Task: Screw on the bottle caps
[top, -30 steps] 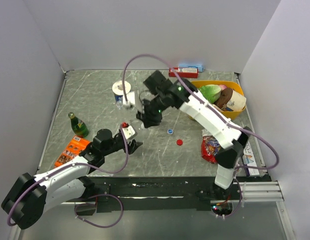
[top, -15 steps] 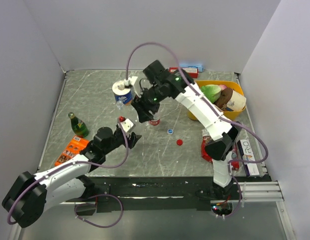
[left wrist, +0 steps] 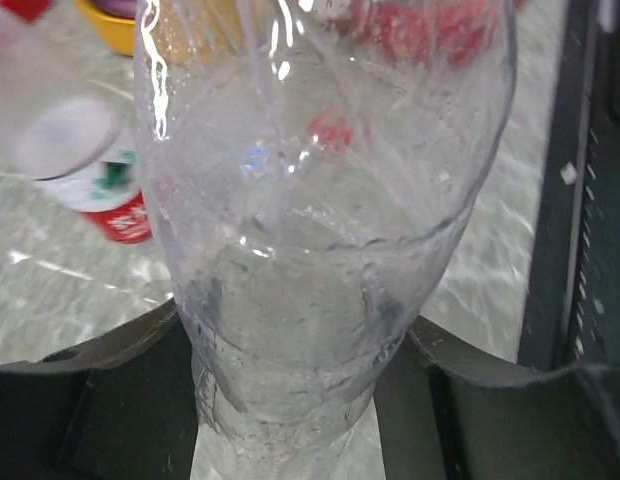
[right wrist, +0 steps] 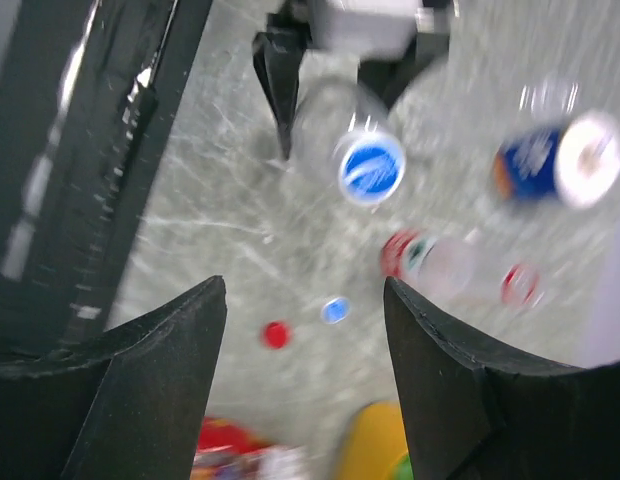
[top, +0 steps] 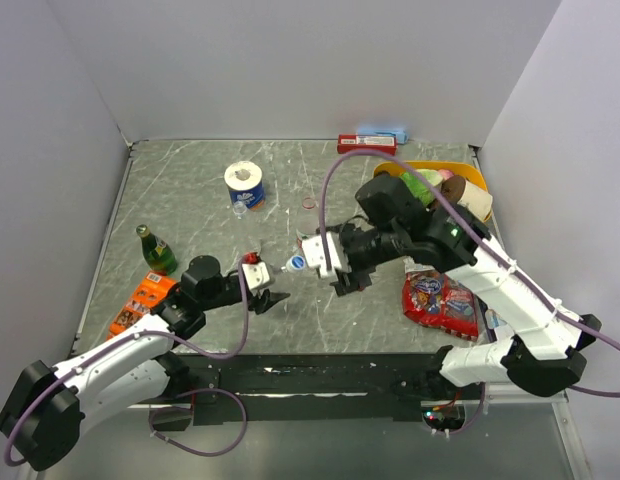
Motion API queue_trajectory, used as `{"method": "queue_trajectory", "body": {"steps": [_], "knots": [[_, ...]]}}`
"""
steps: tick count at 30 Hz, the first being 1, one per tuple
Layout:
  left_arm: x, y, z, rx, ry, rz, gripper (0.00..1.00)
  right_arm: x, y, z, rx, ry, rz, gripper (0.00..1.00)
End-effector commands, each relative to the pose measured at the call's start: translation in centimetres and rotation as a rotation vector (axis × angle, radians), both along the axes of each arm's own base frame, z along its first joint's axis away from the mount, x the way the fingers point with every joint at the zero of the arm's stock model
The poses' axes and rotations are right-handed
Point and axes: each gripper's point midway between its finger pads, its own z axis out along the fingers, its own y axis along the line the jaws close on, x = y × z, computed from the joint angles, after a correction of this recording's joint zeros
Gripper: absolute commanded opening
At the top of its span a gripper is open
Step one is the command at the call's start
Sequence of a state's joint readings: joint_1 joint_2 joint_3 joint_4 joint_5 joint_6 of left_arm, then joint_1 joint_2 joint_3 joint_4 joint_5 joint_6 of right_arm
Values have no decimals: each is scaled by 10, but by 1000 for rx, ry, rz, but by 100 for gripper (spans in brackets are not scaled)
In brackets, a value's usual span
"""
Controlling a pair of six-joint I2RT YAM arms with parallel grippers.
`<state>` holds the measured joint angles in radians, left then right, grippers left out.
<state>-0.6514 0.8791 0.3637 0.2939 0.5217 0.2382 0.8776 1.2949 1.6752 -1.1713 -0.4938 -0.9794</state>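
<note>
Left gripper (left wrist: pixel 290 345): clamped round the waist of a clear bottle (left wrist: pixel 320 150), which tilts toward the right arm.
Right gripper (right wrist: pixel 302 288): spread wide with nothing in it, facing that bottle's top.
Blue cap (right wrist: pixel 371 168): sits on the held bottle's mouth; I cannot tell how tight it is.
Loose caps: a red cap (right wrist: pixel 277 334) and a second blue cap (right wrist: pixel 335 309) lie side by side on the table (right wrist: pixel 210 230), on the far side of the held bottle from the left gripper.
Red-labelled bottle (right wrist: pixel 430 262): stands upright near the held bottle; its mouth is too blurred to read.
Progress: probably one cap is on and two are left to fit.
</note>
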Motion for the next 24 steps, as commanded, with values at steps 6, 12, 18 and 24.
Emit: {"method": "queue_trajectory", "body": {"steps": [6,12,18,24], "knots": [[-26,-12,9,89,-130,-269,1,-9,39,-1,29,-349,413,69],[-28,-15,9,115,-127,-317,1,-29,29,-21,-54,-354,586,65],[-27,-17,12,112,-123,-326,1,-41,25,-29,-78,-334,636,61],[-24,-19,14,117,-128,-332,1,-42,31,-31,-71,-322,642,59]]}}
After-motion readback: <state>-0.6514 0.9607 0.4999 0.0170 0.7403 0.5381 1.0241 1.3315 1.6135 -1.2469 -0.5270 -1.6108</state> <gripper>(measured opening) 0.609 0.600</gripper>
